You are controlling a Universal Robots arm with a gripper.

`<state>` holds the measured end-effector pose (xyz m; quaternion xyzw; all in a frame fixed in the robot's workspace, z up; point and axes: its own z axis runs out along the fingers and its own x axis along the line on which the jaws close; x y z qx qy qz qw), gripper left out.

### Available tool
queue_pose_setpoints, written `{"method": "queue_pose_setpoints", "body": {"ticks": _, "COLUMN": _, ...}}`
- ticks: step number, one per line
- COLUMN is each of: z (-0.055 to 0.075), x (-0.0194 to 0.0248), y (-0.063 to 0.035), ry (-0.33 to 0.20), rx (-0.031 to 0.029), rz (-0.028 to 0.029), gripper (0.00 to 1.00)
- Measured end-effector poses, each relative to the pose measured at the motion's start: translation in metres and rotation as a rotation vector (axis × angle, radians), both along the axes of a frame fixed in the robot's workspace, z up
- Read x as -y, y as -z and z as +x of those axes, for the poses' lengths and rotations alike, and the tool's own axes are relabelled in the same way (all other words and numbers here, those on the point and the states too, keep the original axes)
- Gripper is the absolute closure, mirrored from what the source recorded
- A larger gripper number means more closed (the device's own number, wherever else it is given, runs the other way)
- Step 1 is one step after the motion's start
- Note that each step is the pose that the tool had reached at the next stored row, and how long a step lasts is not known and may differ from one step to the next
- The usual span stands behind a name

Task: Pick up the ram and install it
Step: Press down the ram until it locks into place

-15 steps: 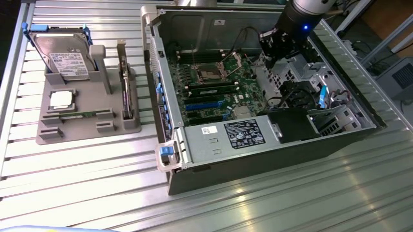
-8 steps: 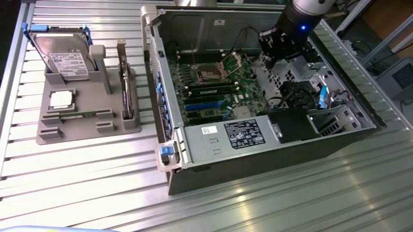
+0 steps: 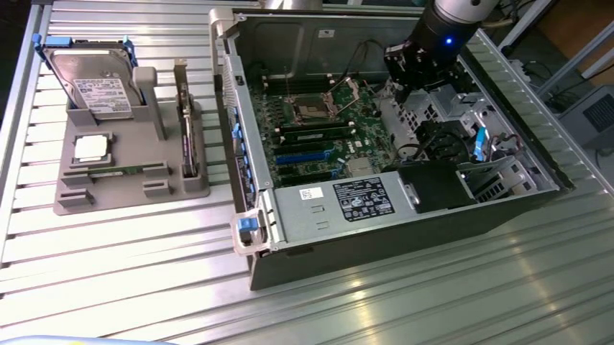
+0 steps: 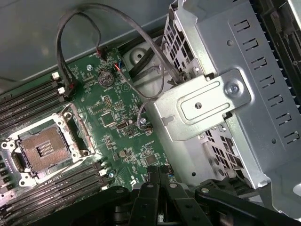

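The ram (image 3: pixel 117 172), a thin green stick, lies flat in the slot behind the empty front one of the grey holder (image 3: pixel 96 201) at the exterior view's left. A second thin board (image 3: pixel 183 126) stands on edge in the same holder. My gripper (image 3: pixel 403 79) hangs inside the open computer case (image 3: pixel 384 230), over the motherboard (image 3: pixel 326 144) beside the drive cage, far from the ram. In the wrist view its black fingers (image 4: pixel 151 181) are pressed together, and my gripper (image 4: pixel 159 178) is shut with nothing seen between them. Dark memory slots (image 4: pixel 51 190) run on both sides of the bare processor socket (image 4: pixel 44 150).
The holder also carries a silver hard drive (image 3: pixel 96 83) and a square processor chip (image 3: pixel 91 147). Loose cables (image 4: pixel 141 52) loop over the board near the metal drive cage (image 4: pixel 235 94). The case walls rise around the arm. A ribbed metal table (image 3: pixel 144 273) surrounds it all.
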<state>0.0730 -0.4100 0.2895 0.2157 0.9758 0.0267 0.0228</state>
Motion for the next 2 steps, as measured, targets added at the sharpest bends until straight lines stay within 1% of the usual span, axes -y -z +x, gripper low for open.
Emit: {"method": "queue_pose_setpoints", "body": {"ticks": 2, "z": 0.0, "x": 0.0, "y": 0.0, "ry": 0.0, "rx": 0.0, "rz": 0.0, "gripper": 0.9}}
